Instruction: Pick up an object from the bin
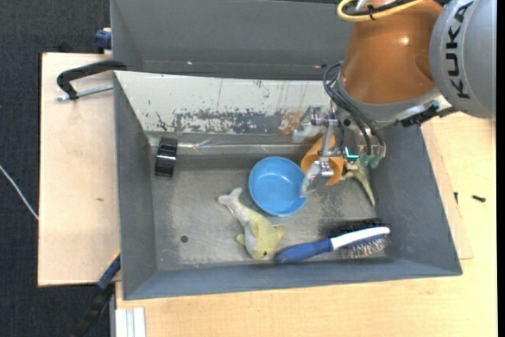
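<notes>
Two things crowd the hand (319, 168) in the camera view: an orange piece (336, 167) just beside it on the arm's side, and a blue bowl (274, 185) opposite. Open or closed cannot be told. Risk, as judged: closing here catches the bowl's rim, so the grasp slips.

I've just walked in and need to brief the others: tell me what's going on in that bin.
The KUKA arm comes in from the right, and its gripper is down inside the grey bin. It is at the right rim of a blue bowl, with a small orange thing close beside it. Whether it has hold of anything cannot be told. Towards the front lie a pale yellow soft toy and a blue-handled brush. A black cylinder sits at the left, by the back wall.
</notes>
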Controlling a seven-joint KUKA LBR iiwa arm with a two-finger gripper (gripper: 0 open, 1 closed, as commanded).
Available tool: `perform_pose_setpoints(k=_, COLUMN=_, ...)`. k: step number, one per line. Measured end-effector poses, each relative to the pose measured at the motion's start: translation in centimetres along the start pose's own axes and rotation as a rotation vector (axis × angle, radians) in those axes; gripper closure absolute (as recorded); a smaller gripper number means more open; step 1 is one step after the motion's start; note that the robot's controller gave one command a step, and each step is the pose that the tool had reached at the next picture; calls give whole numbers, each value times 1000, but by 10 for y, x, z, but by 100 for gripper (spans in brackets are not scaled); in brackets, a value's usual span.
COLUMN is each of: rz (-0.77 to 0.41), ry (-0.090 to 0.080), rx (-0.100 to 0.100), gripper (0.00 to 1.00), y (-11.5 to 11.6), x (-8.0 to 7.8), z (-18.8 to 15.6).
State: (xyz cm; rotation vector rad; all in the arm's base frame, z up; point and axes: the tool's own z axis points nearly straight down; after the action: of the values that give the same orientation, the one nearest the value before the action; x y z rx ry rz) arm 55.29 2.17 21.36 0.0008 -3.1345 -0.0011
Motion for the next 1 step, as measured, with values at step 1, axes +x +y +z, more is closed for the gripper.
perform_pose_setpoints(k=1, rz=-637, ry=-20, rx=5, gripper=0, y=-39, x=-33, z=138)
